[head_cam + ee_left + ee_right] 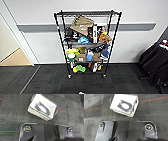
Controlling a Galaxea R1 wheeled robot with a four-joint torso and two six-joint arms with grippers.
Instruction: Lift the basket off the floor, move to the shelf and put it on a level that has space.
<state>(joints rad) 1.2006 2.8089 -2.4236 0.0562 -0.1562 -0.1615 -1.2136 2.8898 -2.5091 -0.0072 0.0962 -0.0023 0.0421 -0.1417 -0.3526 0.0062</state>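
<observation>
A: How far along is it?

B: By my reading, hardly begun. The shelf (87,42) stands ahead against the wall, on the floor (50,80), and its top level (87,13) looks bare, while the tiers below it are crammed with boxes and toys. So there is room up there, but nothing has been lifted or carried yet.

A: And the basket?

B: The basket (43,107) sits on the dark carpet, seen from above in both wrist views, with carpet showing all round it. Nothing touches it. Lifting it, the drive to the shelf and setting it down all appear to be left.

A: What does it look like?

B: Rectangular, cream wicker sides, a dark rim, white cloth lining. A small dark loop handle sticks out at each short end. It lies askew to the thin red lines in the carpet.

A: Anything inside?

B: A dark curved object (41,108) lies on the lining; I can't make out what it is.

A: The grippers, released or clenched?

B: I cannot tell for either one.
</observation>
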